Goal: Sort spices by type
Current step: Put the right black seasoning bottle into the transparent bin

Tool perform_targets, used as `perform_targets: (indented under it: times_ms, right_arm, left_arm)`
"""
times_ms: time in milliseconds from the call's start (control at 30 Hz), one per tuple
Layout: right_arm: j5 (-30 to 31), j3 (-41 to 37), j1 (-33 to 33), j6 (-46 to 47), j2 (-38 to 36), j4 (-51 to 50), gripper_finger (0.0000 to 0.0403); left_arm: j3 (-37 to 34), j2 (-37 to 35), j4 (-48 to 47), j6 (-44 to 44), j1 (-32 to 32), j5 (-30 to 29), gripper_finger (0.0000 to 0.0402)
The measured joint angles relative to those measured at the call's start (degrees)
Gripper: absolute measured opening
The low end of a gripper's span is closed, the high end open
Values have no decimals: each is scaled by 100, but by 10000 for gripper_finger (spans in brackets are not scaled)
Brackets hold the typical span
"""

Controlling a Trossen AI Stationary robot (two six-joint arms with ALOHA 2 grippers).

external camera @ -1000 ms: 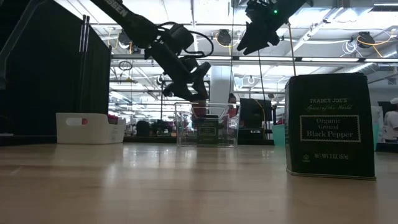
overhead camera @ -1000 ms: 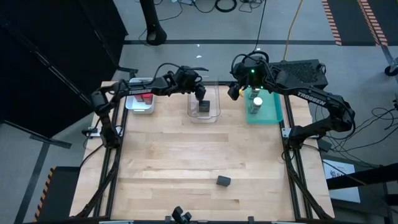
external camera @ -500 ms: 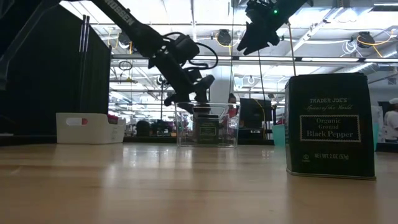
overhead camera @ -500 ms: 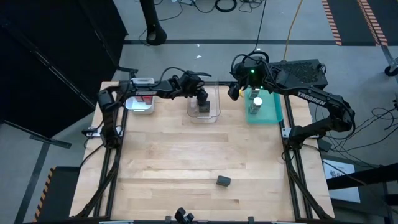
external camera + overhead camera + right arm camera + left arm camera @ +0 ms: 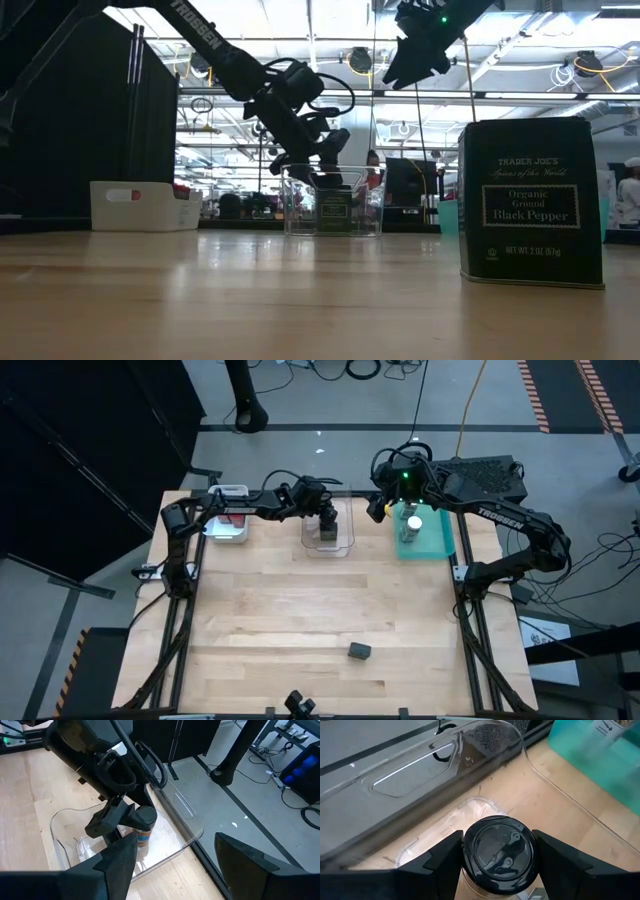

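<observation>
My left gripper (image 5: 324, 520) is down in the clear tray (image 5: 346, 546), shut on a small jar (image 5: 143, 831) with a black round cap (image 5: 501, 845) and an orange and blue label. A dark tin (image 5: 335, 210) stands in that same tray. Another dark tin, marked Black Pepper (image 5: 360, 651), stands on its base near the table's near edge. My right gripper (image 5: 378, 508) hangs open and empty, high between the clear tray and the teal tray (image 5: 440, 540). A white-capped jar (image 5: 412, 523) stands in the teal tray. Red tins (image 5: 233, 517) sit in the white tray (image 5: 222, 535). My left gripper pinches the jar just under its black cap (image 5: 470, 854), with one finger (image 5: 440, 857) on each side. The fingers slant down from the table's left. The jar stays upright below them inside the clear tray; whether its base touches the tray floor I cannot tell.
The three trays stand in a row along the far edge. The wide wooden middle of the table (image 5: 320, 600) holds nothing but the pepper tin (image 5: 530, 200). Frame rails run along the left and right edges. People show in the room beyond.
My left gripper has moved down and a little toward the table's right, carrying the black-capped jar from above the clear tray's rim into the tray. My right gripper has kept still.
</observation>
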Motion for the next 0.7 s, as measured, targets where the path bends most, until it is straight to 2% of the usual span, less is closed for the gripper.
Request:
perform_targets:
  times_ms: [400,700]
  right_arm:
    - [0,0,0,-17,0,-2,248]
    - [0,0,-1,-10,0,-22,248]
  left_arm:
    - [0,6,10,-25,-49,-118,228]
    - [-7,11,-4,-19,-190,-107,276]
